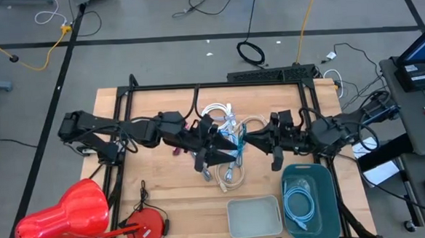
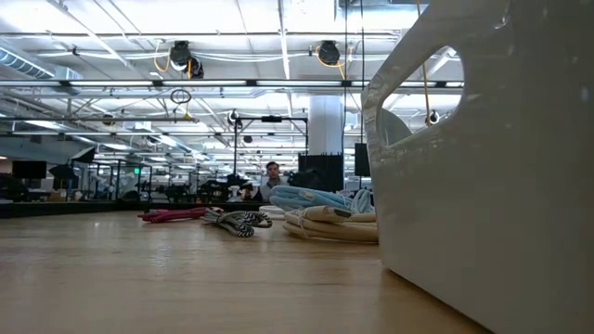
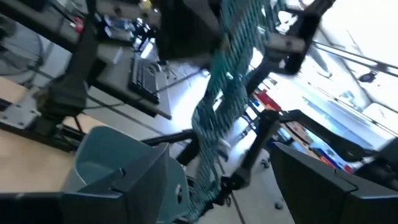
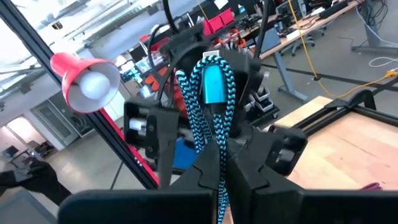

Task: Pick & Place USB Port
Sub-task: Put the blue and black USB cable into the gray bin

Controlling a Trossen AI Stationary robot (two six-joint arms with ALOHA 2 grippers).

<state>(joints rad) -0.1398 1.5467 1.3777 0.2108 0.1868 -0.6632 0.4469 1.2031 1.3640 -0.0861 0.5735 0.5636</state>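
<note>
A teal-and-black braided USB cable [image 1: 239, 141] hangs in the air over the table's middle, between my two grippers. In the right wrist view it is a doubled loop with a blue plug [image 4: 213, 81]. My right gripper [image 1: 250, 140] [image 4: 222, 183] comes from the table's right and is shut on it. My left gripper [image 1: 230, 144] [image 3: 227, 190] faces it from the left and is open. Its fingers stand wide on either side of the cable [image 3: 227, 93]; I cannot tell whether they touch it. No gripper shows in the low view. My right gripper pinches the doubled strands of the braided cable [image 4: 219, 152] between its two fingers, just below the loop with the blue plug. The fingers lie about level, coming from the table's right. The cable is lifted clear, and its loop sticks out past the fingertips toward the left gripper.
A pile of white and light cables [image 1: 226, 169] [image 2: 320, 218] lies under and in front of the grippers. A teal bin [image 1: 325, 179] with a coiled light-blue cable stands near right, beside a pale tray [image 1: 234, 218] [image 2: 483, 186]. A red lamp [image 1: 64, 214] is near left.
</note>
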